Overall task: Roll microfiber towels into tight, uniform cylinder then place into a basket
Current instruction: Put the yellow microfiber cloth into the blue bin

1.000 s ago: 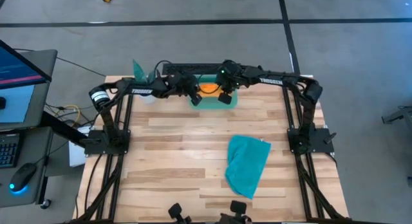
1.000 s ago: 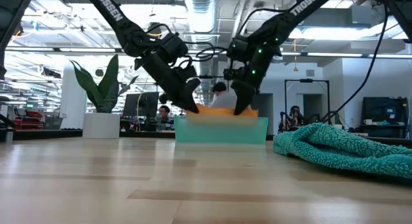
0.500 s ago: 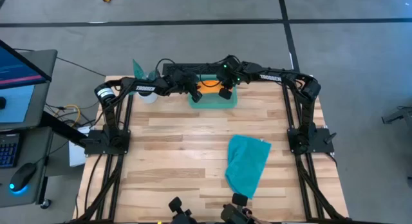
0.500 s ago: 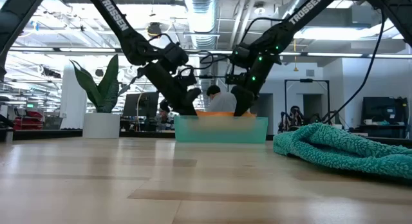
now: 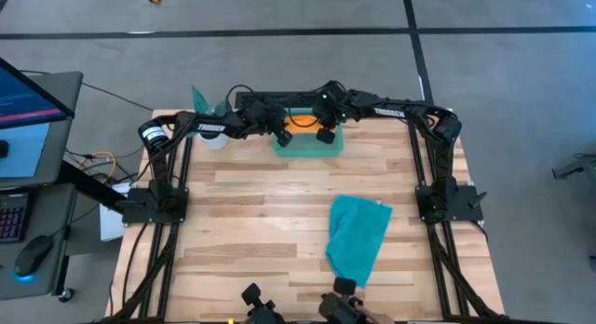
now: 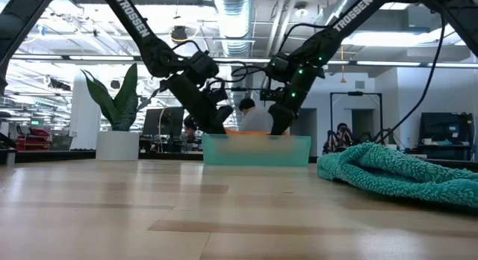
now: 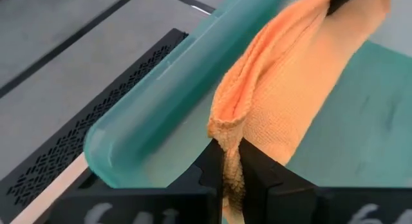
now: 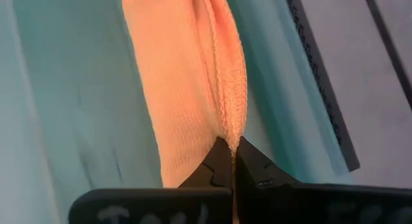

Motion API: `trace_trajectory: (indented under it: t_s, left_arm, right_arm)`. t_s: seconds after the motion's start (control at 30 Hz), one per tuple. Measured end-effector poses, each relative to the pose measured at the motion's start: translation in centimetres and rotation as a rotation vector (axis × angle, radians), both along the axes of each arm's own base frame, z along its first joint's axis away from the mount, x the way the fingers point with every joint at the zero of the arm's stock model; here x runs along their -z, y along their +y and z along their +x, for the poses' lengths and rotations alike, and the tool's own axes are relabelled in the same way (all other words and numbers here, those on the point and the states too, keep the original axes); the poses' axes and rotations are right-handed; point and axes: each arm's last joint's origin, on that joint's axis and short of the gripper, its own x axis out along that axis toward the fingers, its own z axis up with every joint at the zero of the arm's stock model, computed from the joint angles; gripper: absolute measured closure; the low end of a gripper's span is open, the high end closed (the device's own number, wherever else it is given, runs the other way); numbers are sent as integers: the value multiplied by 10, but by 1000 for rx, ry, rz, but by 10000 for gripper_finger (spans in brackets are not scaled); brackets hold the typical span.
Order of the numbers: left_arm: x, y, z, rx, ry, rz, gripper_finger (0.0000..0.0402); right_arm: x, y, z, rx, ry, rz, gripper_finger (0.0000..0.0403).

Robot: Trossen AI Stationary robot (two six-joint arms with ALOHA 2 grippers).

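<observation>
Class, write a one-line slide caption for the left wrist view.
Left gripper shut on the orange towel, holding it inside the teal basket.

Bright ceiling lights [image 6: 224, 6] glare overhead; my tabletop [image 5: 279, 212] is evenly lit, shadows faint, wrist close-ups soft and blurred.

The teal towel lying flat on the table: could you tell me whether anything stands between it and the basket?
Nothing visible does: bare wood separates the teal towel from the basket. Inside it, though, the left gripper and right gripper are both shut on the orange towel.
</observation>
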Motion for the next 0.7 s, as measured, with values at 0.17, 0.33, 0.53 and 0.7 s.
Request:
trace_trajectory:
  t_s: [0.17, 0.33, 0.53, 0.7]
  left_arm:
    - [1, 0, 0, 2, 4, -6, 377]
    - [1, 0, 0, 3, 3, -5, 357]
    - [1, -1, -1, 7, 13, -5, 328]
    - [2, -1, -1, 16, 9, -11, 295]
  right_arm:
    - [11, 3, 5, -4, 29, -2, 391]
    - [10, 4, 7, 4, 39, -25, 378]
    - [10, 4, 7, 21, 63, -60, 343]
    - [10, 6, 9, 15, 62, -67, 289]
